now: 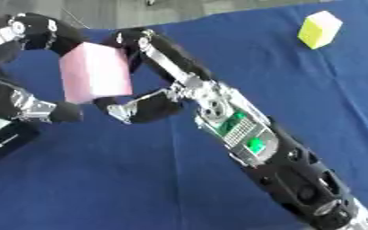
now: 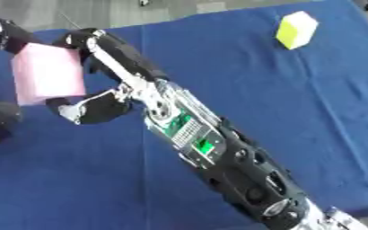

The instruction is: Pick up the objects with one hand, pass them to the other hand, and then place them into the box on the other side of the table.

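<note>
At ten o'clock above the desk [image 1: 218,54], your left hand [image 1: 30,108] and right hand [image 1: 152,101] both curl fingers round the pink block [image 1: 95,78]: handover underway. Boxing it remains; the yellow block [image 1: 319,29] waits at one o'clock.

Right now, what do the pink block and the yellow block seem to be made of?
Pink block: probably foam or soft plastic; matte, pale, no shine, plain faces. Yellow block: likely the same, matte, with a lighter top face. Neither shows grain or a label, so this is only a guess.
</note>
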Motion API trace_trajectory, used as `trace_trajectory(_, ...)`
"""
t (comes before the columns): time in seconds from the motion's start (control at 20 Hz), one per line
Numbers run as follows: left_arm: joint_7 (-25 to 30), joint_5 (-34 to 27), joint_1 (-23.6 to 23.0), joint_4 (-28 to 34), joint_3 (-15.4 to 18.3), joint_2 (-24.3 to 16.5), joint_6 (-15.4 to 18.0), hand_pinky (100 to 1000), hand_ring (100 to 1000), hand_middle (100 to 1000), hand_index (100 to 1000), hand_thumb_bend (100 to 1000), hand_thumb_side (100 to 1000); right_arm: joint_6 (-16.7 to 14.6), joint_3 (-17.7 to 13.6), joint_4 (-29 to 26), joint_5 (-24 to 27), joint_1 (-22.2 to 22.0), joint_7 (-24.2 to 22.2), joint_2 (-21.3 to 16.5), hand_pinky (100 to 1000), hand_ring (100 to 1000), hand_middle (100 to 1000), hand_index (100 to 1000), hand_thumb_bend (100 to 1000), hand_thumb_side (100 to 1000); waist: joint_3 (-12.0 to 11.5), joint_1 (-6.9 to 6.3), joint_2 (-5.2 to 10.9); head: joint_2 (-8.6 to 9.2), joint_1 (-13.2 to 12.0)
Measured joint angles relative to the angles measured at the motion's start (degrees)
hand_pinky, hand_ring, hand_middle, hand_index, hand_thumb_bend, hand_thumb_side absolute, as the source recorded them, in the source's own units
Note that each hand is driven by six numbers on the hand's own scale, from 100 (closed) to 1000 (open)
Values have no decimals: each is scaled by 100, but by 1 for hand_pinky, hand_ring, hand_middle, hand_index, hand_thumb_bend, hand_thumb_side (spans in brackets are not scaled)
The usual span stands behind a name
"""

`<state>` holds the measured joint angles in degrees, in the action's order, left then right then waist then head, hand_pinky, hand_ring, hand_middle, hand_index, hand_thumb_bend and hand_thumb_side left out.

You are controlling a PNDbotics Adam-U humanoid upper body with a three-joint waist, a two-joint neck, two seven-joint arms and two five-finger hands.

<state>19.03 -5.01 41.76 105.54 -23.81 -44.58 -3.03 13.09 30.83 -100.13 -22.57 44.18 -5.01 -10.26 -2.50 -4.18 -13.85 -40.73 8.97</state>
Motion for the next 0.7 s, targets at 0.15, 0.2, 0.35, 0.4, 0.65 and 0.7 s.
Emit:
trace_trajectory(0.15, -51, -25, -6, 78, 3, -28, 5, 742, 652, 646, 801, 769, 471, 6, 23, 66, -61, -12, -15, 2, 602, 663, 532, 584, 100, 100, 1, 0, 0, 8, 4)
trace_trajectory(0.2, -65, -39, -6, 118, 3, -28, 17, 741, 650, 643, 800, 769, 470, 10, 30, 97, -84, -26, -19, 1, 602, 663, 532, 584, 100, 100, 1, 0, 0, 9, 5)
trace_trajectory(0.35, -125, -45, -6, 201, 9, -28, 26, 737, 647, 641, 797, 761, 470, 14, 31, 135, -124, -36, -24, 1, 602, 663, 532, 585, 100, 100, 1, 0, -5, 9, 5)
trace_trajectory(0.4, -150, -38, -6, 229, 13, -29, 27, 737, 647, 641, 797, 761, 470, 15, 32, 139, -132, -36, -28, 1, 602, 663, 532, 585, 100, 100, 1, 0, -5, 9, 5)
trace_trajectory(0.65, -281, 83, -6, 289, 15, -30, -45, 728, 639, 633, 793, 698, 489, 34, 34, 168, -133, -39, -31, 1, 605, 661, 530, 584, 100, 100, 2, 0, -6, 9, 5)
trace_trajectory(0.7, -314, 109, -5, 289, 3, -31, -78, 729, 641, 636, 794, 694, 495, 41, 37, 168, -133, -39, -28, 1, 603, 659, 529, 583, 100, 100, 2, 0, -6, 9, 5)
